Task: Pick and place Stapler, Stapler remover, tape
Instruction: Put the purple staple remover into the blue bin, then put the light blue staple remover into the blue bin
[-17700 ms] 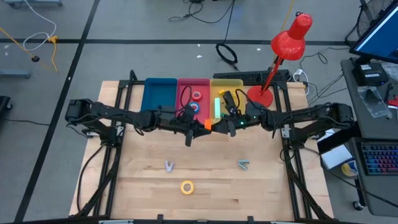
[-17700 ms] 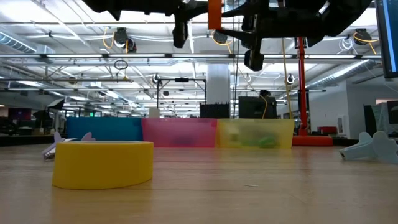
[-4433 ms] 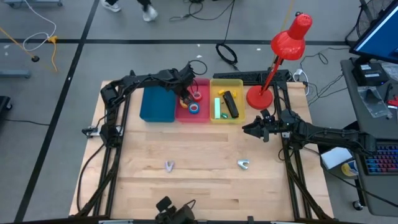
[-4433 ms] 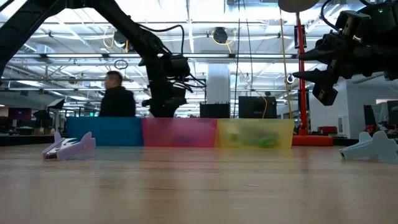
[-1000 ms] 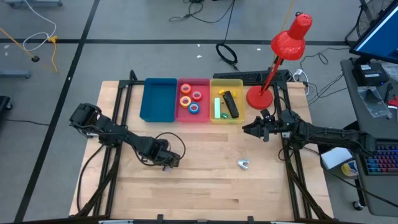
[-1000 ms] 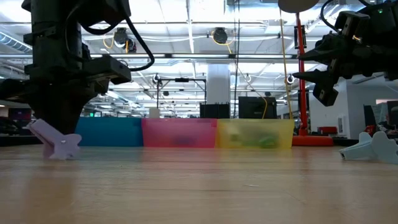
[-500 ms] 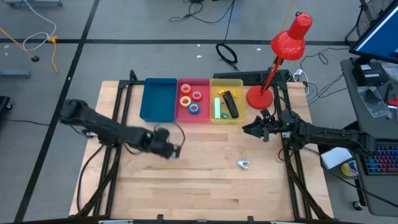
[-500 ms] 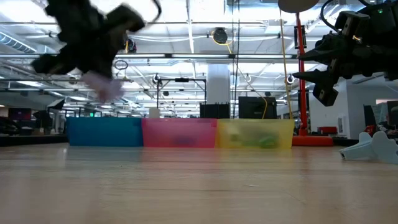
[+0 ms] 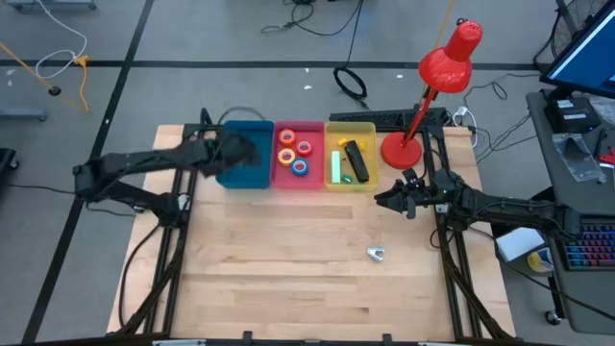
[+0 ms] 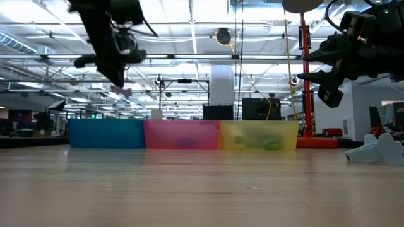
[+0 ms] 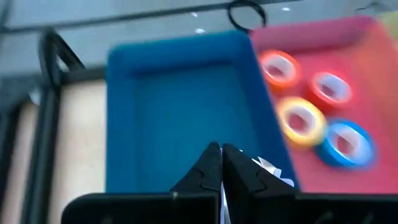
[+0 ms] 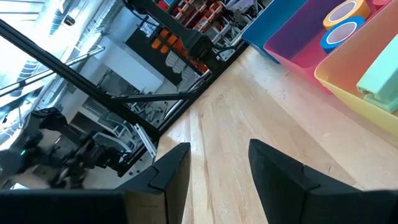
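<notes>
Left gripper [image 11: 221,163] pinches a pale staple remover [image 11: 268,172] above the blue bin [image 9: 245,157] at the table's far edge. Right gripper [image 12: 214,163] hangs spread near the right edge.

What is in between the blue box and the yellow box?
The pink bin sits between the blue bin and the yellow bin, holding four tape rolls. The high view shows it.

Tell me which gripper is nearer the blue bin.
Left. The left gripper hangs over the blue bin; the right gripper waits off beyond the yellow bin.
</notes>
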Robot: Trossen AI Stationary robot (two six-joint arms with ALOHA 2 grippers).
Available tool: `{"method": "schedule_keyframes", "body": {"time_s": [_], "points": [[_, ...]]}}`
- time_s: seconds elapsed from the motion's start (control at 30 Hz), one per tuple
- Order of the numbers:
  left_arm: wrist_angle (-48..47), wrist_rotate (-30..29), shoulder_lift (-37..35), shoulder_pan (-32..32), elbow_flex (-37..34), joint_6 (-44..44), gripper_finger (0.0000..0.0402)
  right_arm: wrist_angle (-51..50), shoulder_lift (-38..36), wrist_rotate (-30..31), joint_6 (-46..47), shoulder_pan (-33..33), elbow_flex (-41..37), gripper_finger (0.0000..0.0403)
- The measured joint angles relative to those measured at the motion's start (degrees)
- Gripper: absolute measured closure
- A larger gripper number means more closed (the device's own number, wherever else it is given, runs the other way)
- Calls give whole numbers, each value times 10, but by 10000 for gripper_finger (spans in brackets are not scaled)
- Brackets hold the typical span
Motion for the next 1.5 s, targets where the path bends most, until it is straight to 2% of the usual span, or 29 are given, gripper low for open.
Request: {"method": "schedule_keyframes", "body": {"time_s": [0.13, 0.27, 0.5, 0.67, 0.8, 0.97, 1.1, 1.17, 1.3, 1.4, 1.5], "points": [[77, 12, 41, 108, 0, 120, 401, 0, 0, 1, 0, 0, 0, 248], [139, 80, 100, 185, 0, 199, 401, 0, 0, 1, 0, 0, 0, 248], [227, 136, 198, 246, 0, 235, 401, 0, 0, 1, 0, 0, 0, 248], [250, 173, 234, 267, 0, 247, 394, 0, 0, 2, 0, 0, 0, 248], [248, 172, 247, 280, 0, 251, 382, 0, 0, 2, 0, 0, 0, 248], [252, 197, 248, 289, 0, 272, 362, 0, 0, 1, 0, 0, 0, 248], [257, 204, 240, 289, 0, 282, 323, 0, 0, 1, 0, 0, 0, 248], [257, 228, 227, 289, 0, 284, 302, 0, 0, 0, 3, 0, 0, 248], [259, 298, 174, 282, 0, 284, 271, 5, 0, 0, 36, 0, 0, 248], [258, 345, 119, 250, 0, 283, 265, 20, 0, -5, 58, 0, 0, 248], [248, 364, 70, 197, 0, 304, 268, 47, 0, -62, 57, 6, 0, 248]]}}
